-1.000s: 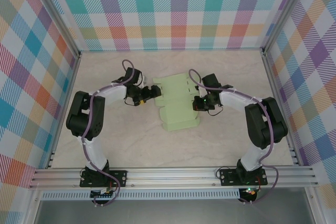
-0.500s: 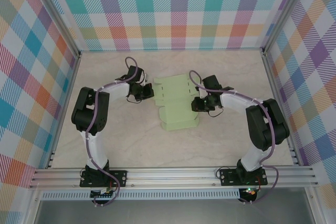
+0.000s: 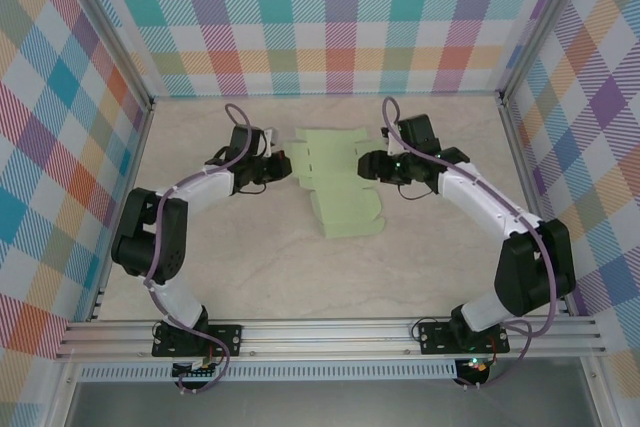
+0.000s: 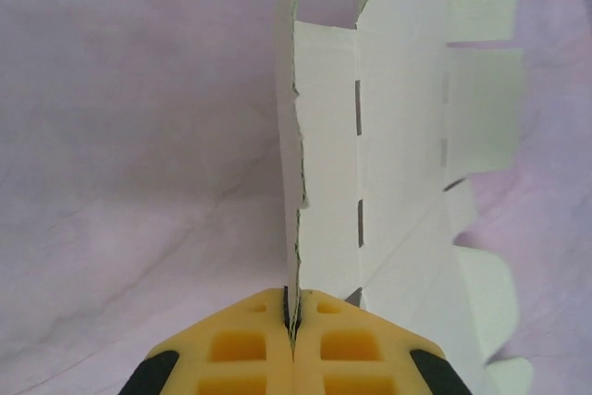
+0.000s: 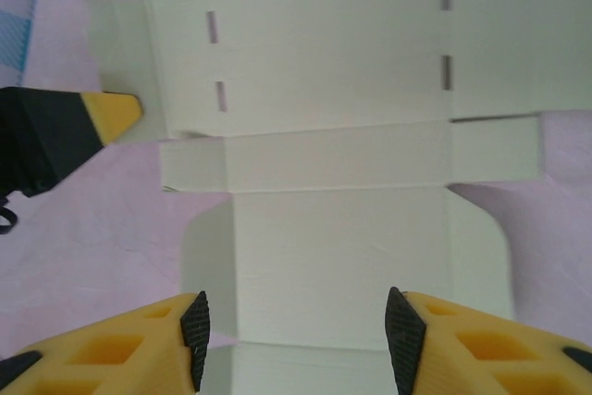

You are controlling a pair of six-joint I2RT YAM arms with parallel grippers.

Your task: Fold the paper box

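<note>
Table (image 3: pixel 250 277): pale marbled surface inside plaid walls; it carries the sheet towards the far middle, between the two arms.

Paper box (image 3: pixel 335 182): light-green die-cut card, not yet a box. Most panels lie flat on the table. The tabbed end points to the far wall and the longer panels run towards the near right.

Side flap (image 4: pixel 294 136): the panel on the sheet's left edge stands roughly upright, raised along a crease marked by short slots (image 4: pixel 358 108).

Left tool (image 4: pixel 292 339): yellow fingers pressed together on the outer edge of the side flap, clamping the thin card between them.

Right tool (image 5: pixel 294 321): fingers apart and holding nothing, poised over a flat panel on the sheet's right side. They do not touch the card.

Step in hand (judged): turning the left wall up along its crease.

Doing it well (judged): swing the flap about the slotted line rather than pull it sideways, since the loose sheet would slide. Press the right tool down on the flat panel near the crease to anchor it. Keep the pinch close to the edge so that the card bends only at the score.
</note>
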